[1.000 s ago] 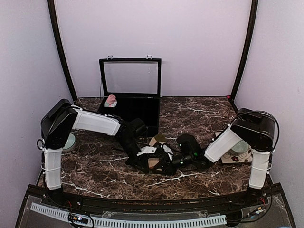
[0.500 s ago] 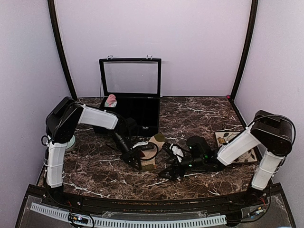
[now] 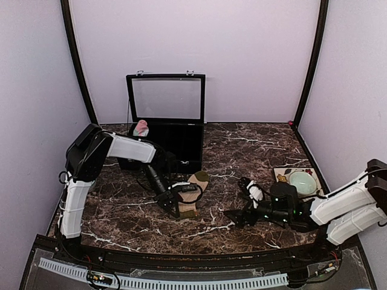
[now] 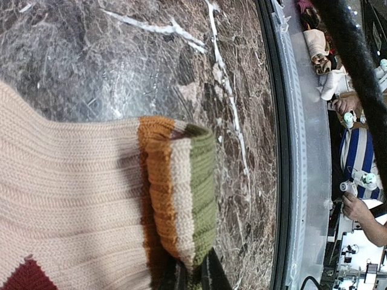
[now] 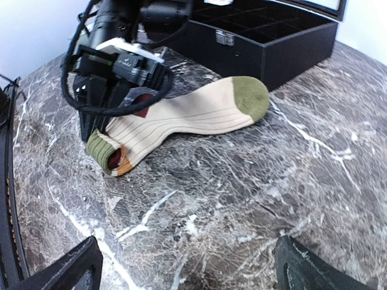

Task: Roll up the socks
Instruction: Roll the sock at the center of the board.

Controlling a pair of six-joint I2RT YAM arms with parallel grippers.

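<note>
Marble table (image 5: 254,199), dark with white veins. Tan sock (image 5: 187,118) lies flat and unrolled. Olive toe points far, toward the black compartment box (image 5: 284,60). Striped cuff, olive and orange with red lining, opens toward the near edge. Left gripper (image 5: 103,124) sits at the sock's cuff, closed on the fabric, cable looped around it. Right gripper (image 5: 190,269) low over bare marble, well apart from the sock, fingertips (image 5: 75,266) spread wide.

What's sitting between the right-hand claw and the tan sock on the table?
Nothing. Only a bare stretch of the marble table separates the open right gripper from the tan sock. The right wrist view shows this most clearly.
</note>
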